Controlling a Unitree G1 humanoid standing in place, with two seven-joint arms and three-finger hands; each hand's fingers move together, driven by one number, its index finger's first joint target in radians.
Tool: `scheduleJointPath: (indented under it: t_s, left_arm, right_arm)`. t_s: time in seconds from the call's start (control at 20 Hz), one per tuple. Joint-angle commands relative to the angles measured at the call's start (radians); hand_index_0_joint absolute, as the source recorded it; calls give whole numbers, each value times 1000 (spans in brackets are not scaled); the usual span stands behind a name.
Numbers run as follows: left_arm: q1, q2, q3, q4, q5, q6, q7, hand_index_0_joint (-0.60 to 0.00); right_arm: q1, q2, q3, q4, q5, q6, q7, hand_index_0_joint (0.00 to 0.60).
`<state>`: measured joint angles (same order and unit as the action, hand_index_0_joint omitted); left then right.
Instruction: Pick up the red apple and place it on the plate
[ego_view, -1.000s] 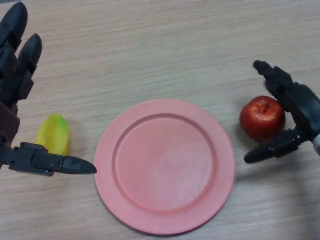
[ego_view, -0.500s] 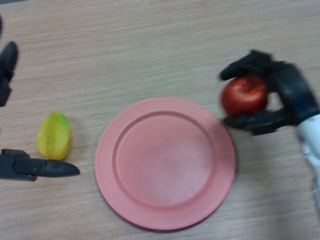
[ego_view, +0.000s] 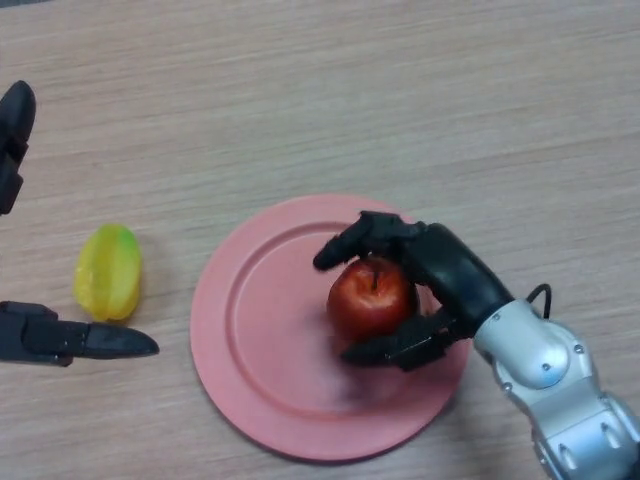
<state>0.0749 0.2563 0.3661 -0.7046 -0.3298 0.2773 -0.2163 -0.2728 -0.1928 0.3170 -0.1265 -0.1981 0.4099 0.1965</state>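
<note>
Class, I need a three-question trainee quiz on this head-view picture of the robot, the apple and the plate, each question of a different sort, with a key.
1. True or false: the right hand is curled round the red apple.
2. The apple is above: A) the pink plate B) bare table C) the yellow fruit
3. Which hand is beside the yellow fruit?

Key: 1 true. 2 A. 3 the left hand, open, holding nothing.

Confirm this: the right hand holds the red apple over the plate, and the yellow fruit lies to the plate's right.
One thing is wrong. The head view shows the yellow fruit to the left of the plate, not its right. The right hand does hold the red apple over the plate.
</note>
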Motion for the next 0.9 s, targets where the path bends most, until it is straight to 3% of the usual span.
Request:
scheduleJointPath:
  t_s: [0.05, 0.25, 0.35, 0.45, 0.6, 0.7, 0.9]
  left_arm:
    - [-15, 32, 54, -86, 6, -98, -19, 0]
    - [-52, 43, 43, -97, 1, -55, -20, 0]
    - [-66, 56, 45, -92, -1, -45, -20, 0]
    - [-88, 71, 65, -69, -20, -48, -16, 0]
    - [-83, 63, 33, -17, 12, -108, -5, 0]
    - [-83, 60, 21, 5, 19, -123, -3, 0]
    - [-107, 71, -5, 39, 54, -136, 16, 0]
  right_arm:
    - [-23, 3, -11, -140, 119, 63, -7, 0]
    - [-52, 3, -115, -271, 218, 140, -8, 0]
    - [-41, 3, -227, -346, 282, 152, -24, 0]
    - [1, -23, -344, -408, 345, 104, 9, 0]
    - [82, -102, -483, -480, 485, 26, 17, 0]
    - [118, -126, -510, -509, 499, -23, 26, 0]
    - [143, -132, -529, -525, 484, -100, 47, 0]
